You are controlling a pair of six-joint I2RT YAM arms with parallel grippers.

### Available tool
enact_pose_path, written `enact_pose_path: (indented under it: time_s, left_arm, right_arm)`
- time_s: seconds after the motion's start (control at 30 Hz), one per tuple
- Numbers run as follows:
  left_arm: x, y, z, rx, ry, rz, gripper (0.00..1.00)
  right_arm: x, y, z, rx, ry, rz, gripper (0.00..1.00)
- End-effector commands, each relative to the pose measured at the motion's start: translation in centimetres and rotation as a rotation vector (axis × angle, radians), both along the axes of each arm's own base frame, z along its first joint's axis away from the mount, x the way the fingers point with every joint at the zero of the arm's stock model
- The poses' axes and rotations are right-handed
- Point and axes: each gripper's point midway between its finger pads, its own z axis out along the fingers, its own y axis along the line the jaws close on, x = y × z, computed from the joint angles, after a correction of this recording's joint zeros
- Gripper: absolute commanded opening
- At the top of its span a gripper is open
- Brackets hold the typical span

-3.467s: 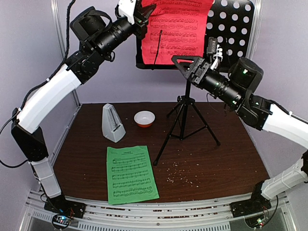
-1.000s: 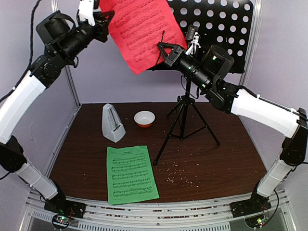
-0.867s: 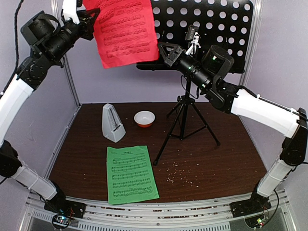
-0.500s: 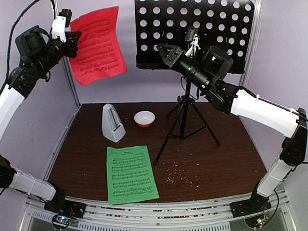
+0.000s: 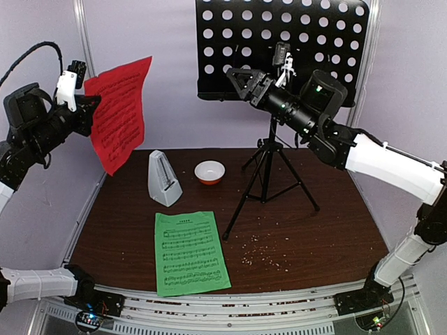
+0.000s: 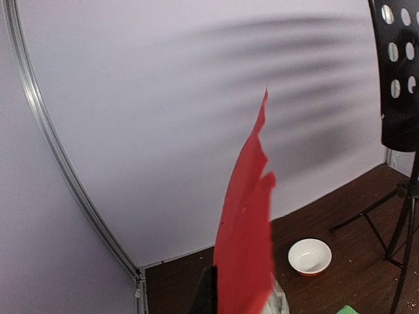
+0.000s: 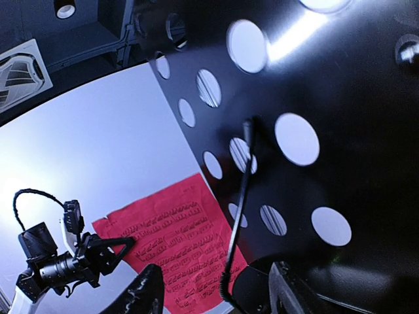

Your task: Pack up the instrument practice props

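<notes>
Holding the red page (image 5: 120, 112) by its edge, your left pincer (image 5: 91, 106) is clamped shut high at the far left, well apart from the music stand (image 5: 279, 42). Your right pincer (image 5: 234, 77) stands with fingers apart at the lower left edge of the stand's perforated desk, gripping nothing. The green page (image 5: 191, 252) lies flat on the table (image 5: 335, 223), near the metronome (image 5: 163, 179).

Overhead view evenly bright and sharp; right wrist view dark, with glare through holes in the perforated desk (image 7: 366, 150).
</notes>
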Motion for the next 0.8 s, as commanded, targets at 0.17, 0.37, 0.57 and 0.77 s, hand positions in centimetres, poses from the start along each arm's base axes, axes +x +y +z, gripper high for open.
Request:
enact_pose_path:
  time_s: [0.17,0.37,0.57,0.77]
  left_arm:
    - [-3.2,-4.9,-9.4,-0.069,0.289,-0.321,0.0]
    - [-4.5,-8.0,-12.7,-0.103,0.416,-0.509,0.0]
    - [-6.7,-11.0,-13.4,-0.216,0.534,-0.721,0.0]
    - [-7.8,-12.7,-16.9,-0.41,0.773,-0.795,0.0]
  right_arm:
    - [-4.5,-1.9,1.3,-0.06,-0.115,0.091,0.86]
    - [-6.8,-5.3,-0.7,-0.164,-0.137,0.031,0.95]
    - [-5.4,-11.1,-5.2,-0.305,-0.049,-0.26,0.96]
    - [-6.2,-17.0,-9.9,-0.282,-0.011,-0.455,1.0]
